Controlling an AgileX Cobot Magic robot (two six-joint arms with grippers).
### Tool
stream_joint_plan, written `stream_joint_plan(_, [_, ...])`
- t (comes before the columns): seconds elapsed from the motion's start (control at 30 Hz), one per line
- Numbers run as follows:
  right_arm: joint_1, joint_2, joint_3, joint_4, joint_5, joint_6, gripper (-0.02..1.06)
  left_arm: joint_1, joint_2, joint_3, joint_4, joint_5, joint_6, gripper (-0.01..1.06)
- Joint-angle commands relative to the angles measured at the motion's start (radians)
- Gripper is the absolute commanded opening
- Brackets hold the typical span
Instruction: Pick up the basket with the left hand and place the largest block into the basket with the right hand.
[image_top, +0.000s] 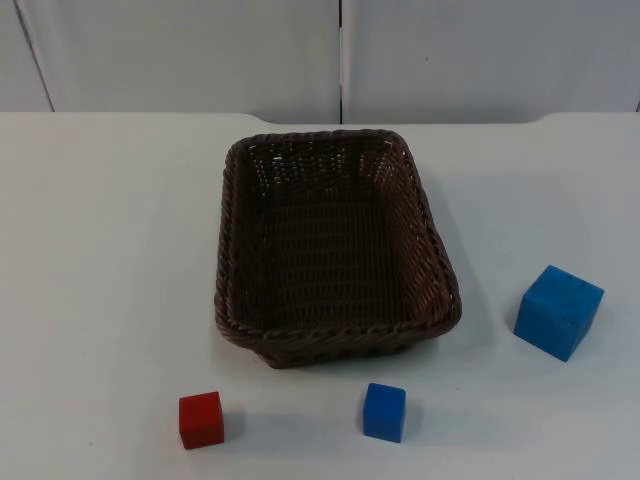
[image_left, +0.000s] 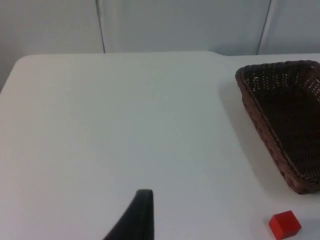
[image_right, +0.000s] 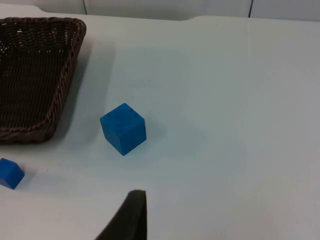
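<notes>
While over bare white table (image_top: 90, 250), left gripper (image_left: 135, 220) and right gripper (image_right: 127, 217) touch nothing, opening unclear; wicker basket (image_top: 335, 250) centered, large blue block (image_top: 558, 311) right of it.

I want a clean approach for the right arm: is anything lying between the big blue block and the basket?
No. In the top view, only bare white table separates the large blue block from the basket; the right wrist view agrees.
</notes>
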Motion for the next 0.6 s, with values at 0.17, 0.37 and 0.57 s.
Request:
stream_joint_plan(0.17, [-0.005, -0.004, 0.000, -0.002, -0.002, -0.003, 1.05, 0.003, 0.013, -0.007, -0.023, -0.010, -0.007, 1.05])
stream_joint_plan(0.37, [-0.005, -0.004, 0.000, -0.002, -0.002, -0.003, 1.05, 0.003, 0.013, -0.007, -0.023, -0.010, -0.007, 1.05])
stream_joint_plan(0.57, [-0.005, -0.004, 0.000, -0.002, -0.002, -0.003, 1.05, 0.003, 0.054, -0.007, -0.021, -0.023, -0.007, 1.05])
